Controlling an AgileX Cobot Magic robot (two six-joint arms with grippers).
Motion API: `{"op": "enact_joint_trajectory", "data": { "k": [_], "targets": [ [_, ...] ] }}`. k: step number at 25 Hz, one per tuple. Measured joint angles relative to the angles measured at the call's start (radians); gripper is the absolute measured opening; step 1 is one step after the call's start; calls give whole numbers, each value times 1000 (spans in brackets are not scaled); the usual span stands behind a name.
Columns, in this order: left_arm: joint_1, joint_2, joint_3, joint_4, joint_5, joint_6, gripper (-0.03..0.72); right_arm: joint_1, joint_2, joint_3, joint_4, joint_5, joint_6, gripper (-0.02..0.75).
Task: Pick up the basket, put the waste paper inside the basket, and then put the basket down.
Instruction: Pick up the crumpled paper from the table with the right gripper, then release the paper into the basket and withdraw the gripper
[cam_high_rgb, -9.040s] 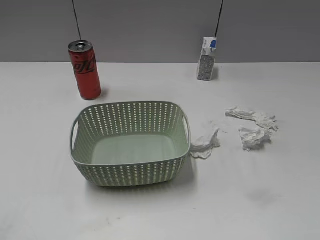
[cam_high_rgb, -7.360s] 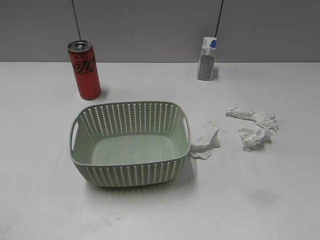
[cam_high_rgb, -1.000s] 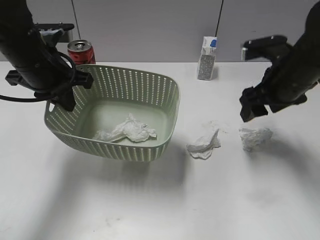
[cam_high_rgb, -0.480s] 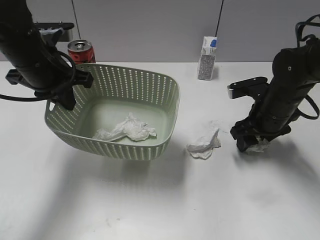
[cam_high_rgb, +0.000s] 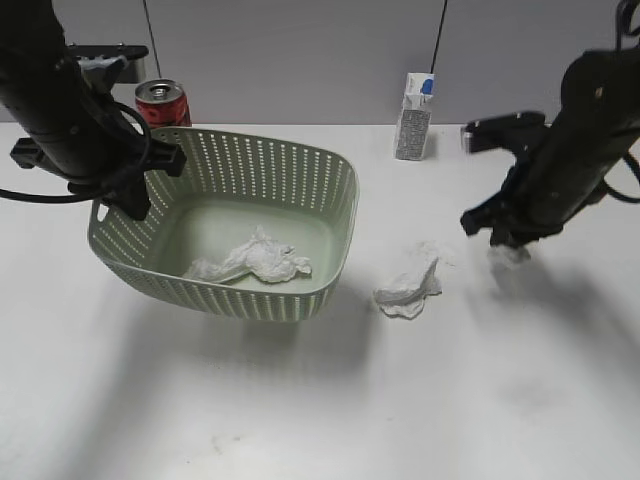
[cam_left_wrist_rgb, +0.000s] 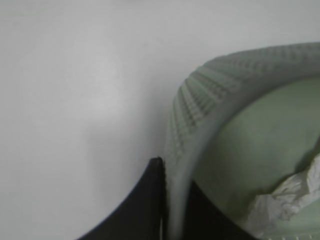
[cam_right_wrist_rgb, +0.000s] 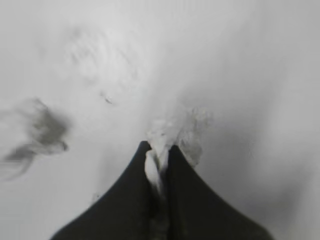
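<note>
The pale green basket (cam_high_rgb: 320, 190) hangs tilted above the table, held by its left rim. My left gripper (cam_high_rgb: 135, 205) is shut on that rim; the wrist view shows the rim (cam_left_wrist_rgb: 200, 100) between the jaws (cam_left_wrist_rgb: 172, 200). One wad of waste paper (cam_high_rgb: 255, 258) lies inside the basket and shows in the left wrist view (cam_left_wrist_rgb: 290, 197). My right gripper (cam_high_rgb: 503, 240) is shut on another wad (cam_high_rgb: 510, 255), lifted off the table; in the right wrist view the wad (cam_right_wrist_rgb: 187, 132) sticks out of the jaws (cam_right_wrist_rgb: 157, 155). A third wad (cam_high_rgb: 408, 288) lies on the table right of the basket.
A red can (cam_high_rgb: 163, 103) stands behind the basket's left end. A white-grey carton with a blue mark (cam_high_rgb: 413, 130) stands at the back. The white table (cam_high_rgb: 320, 400) spreads in front.
My right gripper has closed on the right wad and risen with it, moving slightly back. The left arm has moved and lifted the basket off the table.
</note>
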Motion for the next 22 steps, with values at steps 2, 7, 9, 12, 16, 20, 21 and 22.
{"op": "enact_joint_trajectory", "data": {
  "k": [2, 7, 9, 12, 16, 20, 21, 22],
  "targets": [
    [0, 0, 0, 0, 0, 0, -1, 13, -64, -54, 84, 11, -50, 15],
    [0, 0, 0, 1, 0, 0, -1, 152, -182, -182, 330, 9, -225, 15],
    [0, 0, 0, 1, 0, 0, -1, 235, -190, -221, 363, 1, -246, 15],
    [0, 0, 0, 2, 0, 0, -1, 343, -185, -234, 375, -57, -258, 14],
    [0, 0, 0, 2, 0, 0, -1, 438, -134, -235, 365, -132, -263, 25],
    [0, 0, 0, 2, 0, 0, -1, 449, -36, -235, 368, -124, -264, 181],
    [0, 0, 0, 2, 0, 0, -1, 449, -16, -235, 368, -112, -264, 258],
    [0, 0, 0, 2, 0, 0, -1, 447, 5, -235, 370, -101, -264, 343]
  ]
}}
